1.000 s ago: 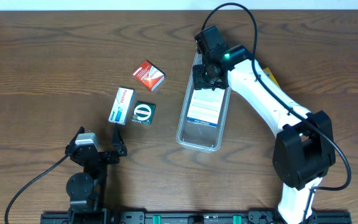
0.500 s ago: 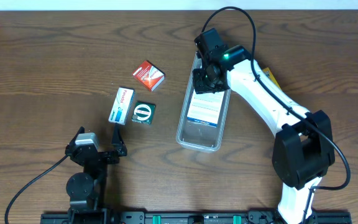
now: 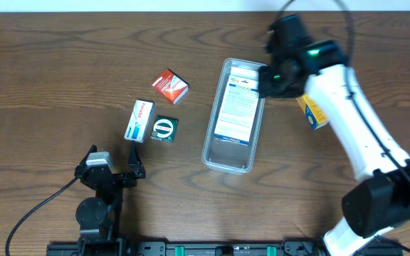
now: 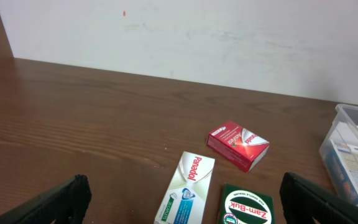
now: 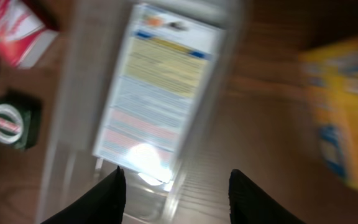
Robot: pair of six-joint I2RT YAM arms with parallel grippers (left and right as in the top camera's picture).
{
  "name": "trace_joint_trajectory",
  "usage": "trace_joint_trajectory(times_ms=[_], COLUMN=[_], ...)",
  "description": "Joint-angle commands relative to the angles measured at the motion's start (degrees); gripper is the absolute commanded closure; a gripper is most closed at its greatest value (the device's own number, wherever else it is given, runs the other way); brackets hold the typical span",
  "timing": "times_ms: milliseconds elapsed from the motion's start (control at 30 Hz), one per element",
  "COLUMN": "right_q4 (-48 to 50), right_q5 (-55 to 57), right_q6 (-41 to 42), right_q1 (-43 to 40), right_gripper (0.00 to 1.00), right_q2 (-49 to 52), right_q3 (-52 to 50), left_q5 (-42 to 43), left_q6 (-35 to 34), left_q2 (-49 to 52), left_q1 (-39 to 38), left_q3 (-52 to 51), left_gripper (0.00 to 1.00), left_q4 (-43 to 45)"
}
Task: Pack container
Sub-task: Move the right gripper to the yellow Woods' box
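The container (image 3: 208, 152) is a long clear tray at mid-table with a flat printed pack (image 3: 236, 107) lying in it. My right gripper (image 3: 270, 78) is open and empty, just right of the container's far end. The blurred right wrist view shows the container (image 5: 73, 93), the pack (image 5: 157, 93) and my open right gripper (image 5: 179, 196). A yellow box (image 3: 312, 112) lies to the right of the container. A red box (image 3: 170, 86), a white-and-blue Panadol box (image 3: 139, 121) and a green Zam-Buk box (image 3: 165, 129) lie to its left. My left gripper (image 3: 112, 169) is open and empty near the front.
The left wrist view shows the red box (image 4: 237, 144), the Panadol box (image 4: 185, 186), the Zam-Buk box (image 4: 247, 205) and the container's corner (image 4: 348, 134), with my left gripper (image 4: 185, 214) spread wide. The right wrist view shows the yellow box (image 5: 344, 112), red box (image 5: 11, 28) and green box (image 5: 11, 118).
My right gripper has swung from above the container's far end to the right, toward the yellow box. The flat pack stays in the container. The left arm has not moved.
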Motion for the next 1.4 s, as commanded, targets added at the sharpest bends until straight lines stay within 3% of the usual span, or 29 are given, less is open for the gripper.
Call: trace_joint_trajectory(times_ms=[0,233,400,867,1100,1367], right_q4=[-1.95,-4.39,-5.53,-4.09,-2.56,0.46], right_q5=[0.76,0.79,0.79,0.55,-1.14,-7.10], right_q6=[-3.08,-5.99,-10.45,-36.44,-43.69,-44.81], right_q1=[-4.24,-10.99,-15.23,-22.73,-22.71,-22.67], right_gripper=[0.47,0.39,0.29,0.03,0.01,0.02], right_q2=[-0.52,-0.50,-0.48,0.76,2.05,7.87], right_q3=[0.79,0.79,0.72,-0.26,-0.37,-0.39], left_q5=[-0.46,-0.46,-0.46,-0.46,-0.46,-0.46], left_q6=[0.72,0.72,0.72,0.72,0.72,0.72], left_q2=[-0.28,-0.28,-0.28,-0.28,-0.28,-0.28], left_q1=[0.17,0.17,0.17,0.17,0.17,0.17], left_q3=[-0.90,-0.90,-0.90,-0.90,-0.90,-0.90], left_gripper=[0.02,0.02,0.02,0.02,0.02,0.02], left_q4=[-2.14,-2.14,-2.14,-2.14,-2.14,-2.14])
